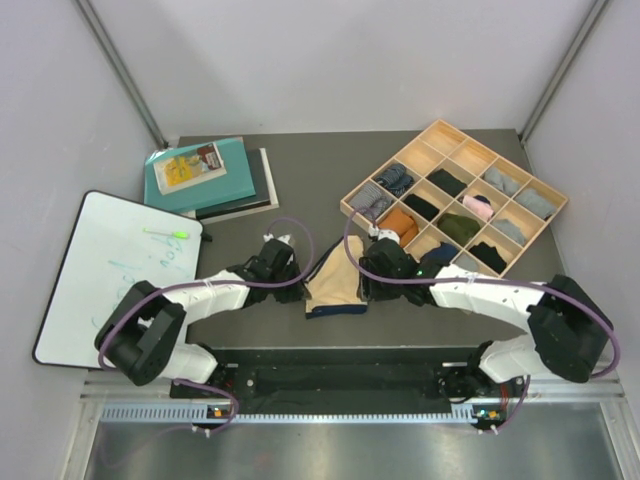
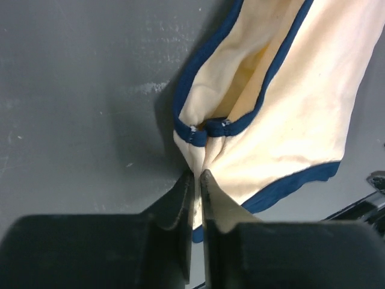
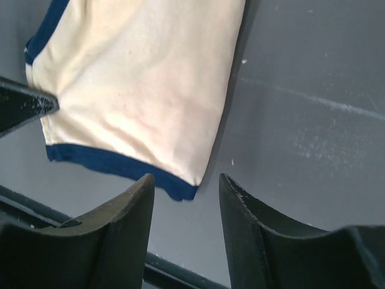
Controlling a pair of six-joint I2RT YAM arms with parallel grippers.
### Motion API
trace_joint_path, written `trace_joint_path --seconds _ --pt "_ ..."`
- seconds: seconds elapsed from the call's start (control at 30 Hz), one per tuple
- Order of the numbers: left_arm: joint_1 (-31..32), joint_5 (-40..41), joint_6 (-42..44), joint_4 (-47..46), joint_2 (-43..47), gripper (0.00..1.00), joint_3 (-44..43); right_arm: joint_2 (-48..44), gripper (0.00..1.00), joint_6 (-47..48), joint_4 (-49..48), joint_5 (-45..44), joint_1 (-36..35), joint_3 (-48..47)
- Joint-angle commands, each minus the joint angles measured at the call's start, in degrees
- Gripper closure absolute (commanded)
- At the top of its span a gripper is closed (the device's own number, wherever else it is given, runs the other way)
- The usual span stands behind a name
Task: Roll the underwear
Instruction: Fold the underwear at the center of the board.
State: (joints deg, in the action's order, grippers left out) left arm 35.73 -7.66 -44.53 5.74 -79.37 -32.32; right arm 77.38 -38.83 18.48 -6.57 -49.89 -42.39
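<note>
My left gripper (image 2: pixel 197 179), low at frame bottom, is pinched tight on the edge of the beige underwear (image 2: pixel 289 114) (navy-trimmed, centre-low in the top view). My right gripper (image 3: pixel 186 180) hovers parted beside its corner, holding nothing.

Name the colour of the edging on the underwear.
Dark navy edging on beige underwear; best in left wrist view.

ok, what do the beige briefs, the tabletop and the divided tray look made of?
Beige cloth briefs with navy edging: soft matte fabric, probably cotton knit; it creases and bunches where pinched.
Dark grey tabletop: hard, smooth, matte, maybe laminate or painted board; pale scuffs show.
Pale divided tray: looks like bare light wood, thin slats; grain too small to see.
</note>
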Motion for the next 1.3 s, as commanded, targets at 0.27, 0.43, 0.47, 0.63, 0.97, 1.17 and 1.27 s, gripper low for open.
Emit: trace_joint_path --seconds 0.27,0.43,0.47,0.63,0.97,1.17,1.27 --pt "0.0 0.3 1.6 8.0 6.2 1.00 -4.5 10.2 0.67 1.6 -10.7 3.9 -0.6 -1.3" --pt "0.0 -2.1 3.2 11.7 5.3 1.00 -8.1 14.3 0.70 1.5 -10.5 4.7 -0.8 -2.1" --pt "0.0 -2.6 3.4 11.9 5.0 1.00 -9.3 14.7 0.70 1.2 -10.6 4.8 -1.0 -2.2" --pt "0.5 -6.0 2.2 10.8 3.4 1.00 -11.8 16.4 0.72 -0.1 -10.8 4.9 -1.3 -1.8" --pt "4.9 -7.3 -3.3 2.2 -3.6 1.00 -16.0 12.1 0.63 -0.6 -12.2 4.9 -1.2 -0.1" --pt "6.9 -5.7 -4.8 0.6 -8.3 1.00 -18.8 6.9 0.50 -2.2 -7.5 1.0 -1.3 1.3" --pt "7.5 -5.9 -4.8 0.1 -10.5 1.00 -19.7 4.5 0.47 -3.4 -3.6 -2.3 -1.2 2.5"
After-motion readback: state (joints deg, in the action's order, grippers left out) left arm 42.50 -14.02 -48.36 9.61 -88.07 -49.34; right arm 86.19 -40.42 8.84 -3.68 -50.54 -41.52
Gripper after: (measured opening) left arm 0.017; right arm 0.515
